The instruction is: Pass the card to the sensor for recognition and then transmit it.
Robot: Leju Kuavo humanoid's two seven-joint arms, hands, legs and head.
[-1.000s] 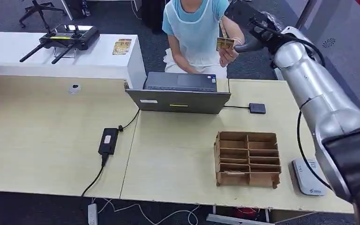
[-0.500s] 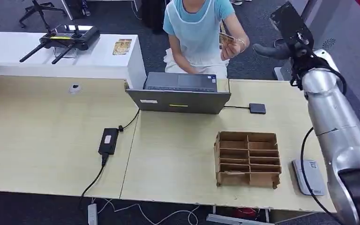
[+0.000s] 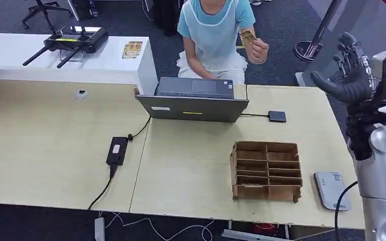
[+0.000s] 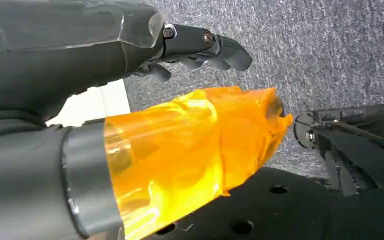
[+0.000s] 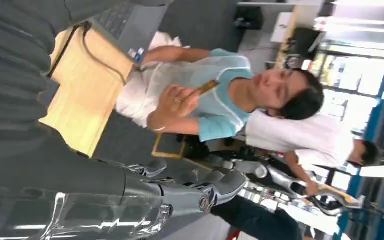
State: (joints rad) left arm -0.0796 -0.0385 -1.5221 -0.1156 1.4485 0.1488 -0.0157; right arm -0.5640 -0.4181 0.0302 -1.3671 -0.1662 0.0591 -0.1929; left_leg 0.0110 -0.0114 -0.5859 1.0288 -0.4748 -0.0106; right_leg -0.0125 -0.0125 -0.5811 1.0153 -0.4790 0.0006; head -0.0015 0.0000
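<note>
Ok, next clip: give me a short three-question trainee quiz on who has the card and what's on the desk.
1. True or false: the robot's right hand holds the card.
2. Multiple choice: the cardboard organizer sits (A) on the laptop, (B) on the table in front of the laptop, (C) on the white counter.
3. Fill in: the flat grey device near the table's right edge, right of the organizer, is the ____.

Key: 1 false, the person's hand holds it. 2 B. 3 sensor, judging by the task.
</note>
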